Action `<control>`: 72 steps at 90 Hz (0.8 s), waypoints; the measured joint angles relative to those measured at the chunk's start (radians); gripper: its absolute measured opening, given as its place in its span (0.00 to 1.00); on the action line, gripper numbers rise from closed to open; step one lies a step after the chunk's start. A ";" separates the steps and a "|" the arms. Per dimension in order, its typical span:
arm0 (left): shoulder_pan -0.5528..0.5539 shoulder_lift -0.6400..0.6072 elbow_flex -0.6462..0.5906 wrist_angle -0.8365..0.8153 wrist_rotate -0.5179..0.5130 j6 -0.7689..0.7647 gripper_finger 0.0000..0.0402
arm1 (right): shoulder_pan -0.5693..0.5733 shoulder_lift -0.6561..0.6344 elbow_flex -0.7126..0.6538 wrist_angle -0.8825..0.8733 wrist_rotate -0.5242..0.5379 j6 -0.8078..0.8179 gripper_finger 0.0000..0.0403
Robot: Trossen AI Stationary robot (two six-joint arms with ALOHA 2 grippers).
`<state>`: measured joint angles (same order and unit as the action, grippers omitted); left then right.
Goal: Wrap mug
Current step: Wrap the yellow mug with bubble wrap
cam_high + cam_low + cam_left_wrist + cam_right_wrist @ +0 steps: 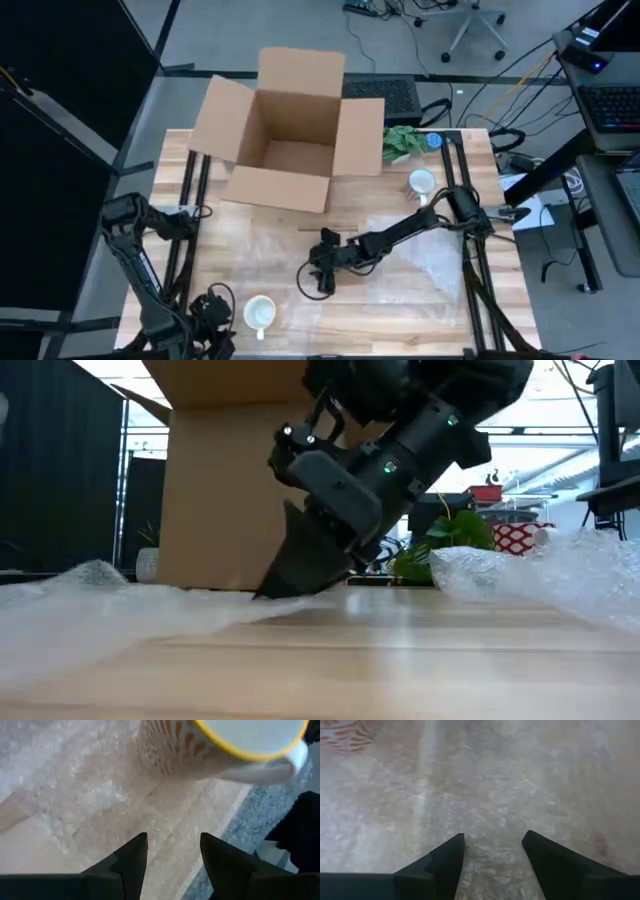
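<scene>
A mug (259, 312) with an orange pattern and a yellow rim (240, 742) stands upright near the table's front edge, on a clear sheet of bubble wrap (410, 255) that lies spread over the table's middle. My left gripper (222, 305) stands open just left of the mug, fingers (131, 857) apart over the wrap. My right gripper (322, 280) is open at the table's middle, slanting down with its tips (275, 588) at the wrap (490, 795); the mug (340, 735) shows beyond it. My right gripper slants down from the table's right side, its open fingertips (270, 592) at the surface of the flat bubble wrap near the sheet's middle. I cannot tell whether they touch it.
An open cardboard box (290, 130) stands at the far middle. A second, red-and-white patterned mug (422, 183) and a green plant (403, 143) are at the far right. A raised fold of bubble wrap (540, 575) lies on the right.
</scene>
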<state>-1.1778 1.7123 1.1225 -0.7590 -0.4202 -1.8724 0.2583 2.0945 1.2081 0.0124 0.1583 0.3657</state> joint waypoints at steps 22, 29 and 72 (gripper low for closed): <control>0.000 0.000 0.000 -0.009 -0.003 -0.012 0.43 | -0.002 -0.048 0.000 -0.240 0.015 0.093 0.50; 0.001 0.000 0.000 -0.013 -0.007 -0.034 0.43 | 0.005 -0.062 0.000 -0.322 0.015 0.148 0.50; 0.064 0.004 -0.032 -0.005 -0.038 -0.025 0.43 | 0.093 -0.179 -0.013 -0.627 -0.041 0.297 0.50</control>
<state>-1.1134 1.7161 1.0905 -0.7643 -0.4580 -1.8974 0.3510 1.9155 1.1946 -0.6143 0.1173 0.6624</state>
